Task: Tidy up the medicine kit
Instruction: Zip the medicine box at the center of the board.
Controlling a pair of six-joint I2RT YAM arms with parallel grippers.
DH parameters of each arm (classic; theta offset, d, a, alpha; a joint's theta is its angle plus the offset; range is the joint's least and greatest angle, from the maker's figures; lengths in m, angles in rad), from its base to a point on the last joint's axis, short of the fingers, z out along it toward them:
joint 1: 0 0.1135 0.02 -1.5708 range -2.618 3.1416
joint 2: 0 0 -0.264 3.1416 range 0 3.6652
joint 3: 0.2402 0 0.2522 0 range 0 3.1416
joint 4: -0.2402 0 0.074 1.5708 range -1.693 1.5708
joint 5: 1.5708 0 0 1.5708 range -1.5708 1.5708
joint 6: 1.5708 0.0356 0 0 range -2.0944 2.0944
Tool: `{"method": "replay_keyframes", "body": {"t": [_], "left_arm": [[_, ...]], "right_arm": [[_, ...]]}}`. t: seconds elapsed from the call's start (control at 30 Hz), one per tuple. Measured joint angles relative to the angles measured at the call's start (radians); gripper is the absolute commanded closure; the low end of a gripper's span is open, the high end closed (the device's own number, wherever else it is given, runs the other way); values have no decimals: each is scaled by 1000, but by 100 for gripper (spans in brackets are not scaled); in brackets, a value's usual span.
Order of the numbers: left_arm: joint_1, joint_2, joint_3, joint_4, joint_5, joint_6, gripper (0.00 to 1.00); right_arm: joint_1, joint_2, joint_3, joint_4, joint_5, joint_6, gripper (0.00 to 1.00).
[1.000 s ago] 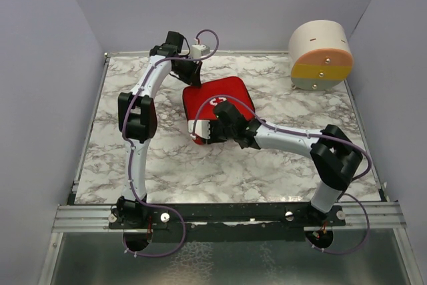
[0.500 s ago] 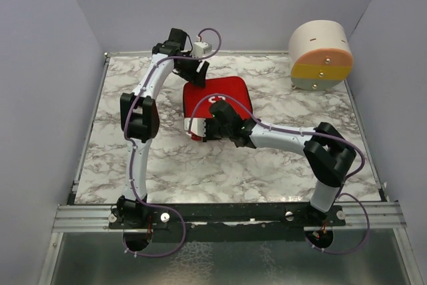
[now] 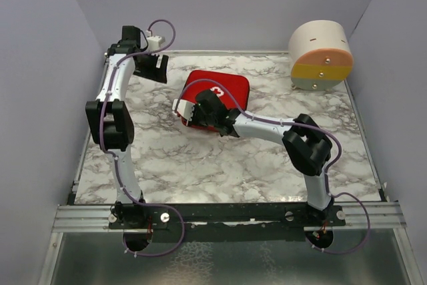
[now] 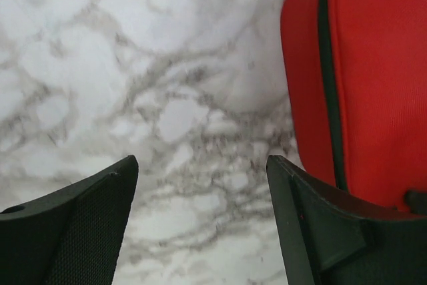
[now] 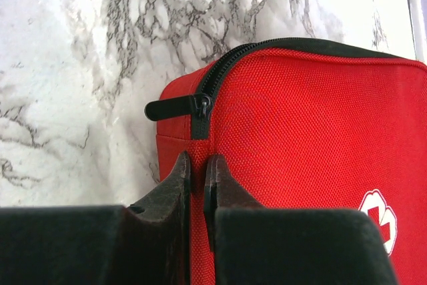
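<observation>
Right gripper [image 5: 198, 163], jaws together, is touching the rounded-square red zippered fabric medicine kit [image 5: 300, 118] below its black zipper pull [image 5: 175, 107]; left gripper [image 4: 201, 165] is hovering spread apart over marble tabletop [image 4: 120, 65].

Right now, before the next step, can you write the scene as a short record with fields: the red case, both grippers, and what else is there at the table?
case: red medicine kit, lying flat on the table, zipper closed where visible
zipper pull: free, at the case's corner
left gripper: open, empty, above bare table beside the case
right gripper: shut, tips at the case's corner just below the pull
other: round drawer container, far right
</observation>
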Motion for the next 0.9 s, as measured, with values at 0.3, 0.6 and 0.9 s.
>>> {"method": "replay_keyframes", "body": {"t": [0.3, 0.6, 0.9], "left_arm": [[26, -351, -572, 73, 153, -47, 28], [26, -486, -867, 204, 397, -146, 36], [26, -484, -984, 352, 500, -243, 41]], "right_arm": [[-10, 25, 34, 0, 11, 71, 99], [-18, 25, 34, 2, 9, 113, 99], [-19, 25, 34, 3, 9, 132, 99]]}}
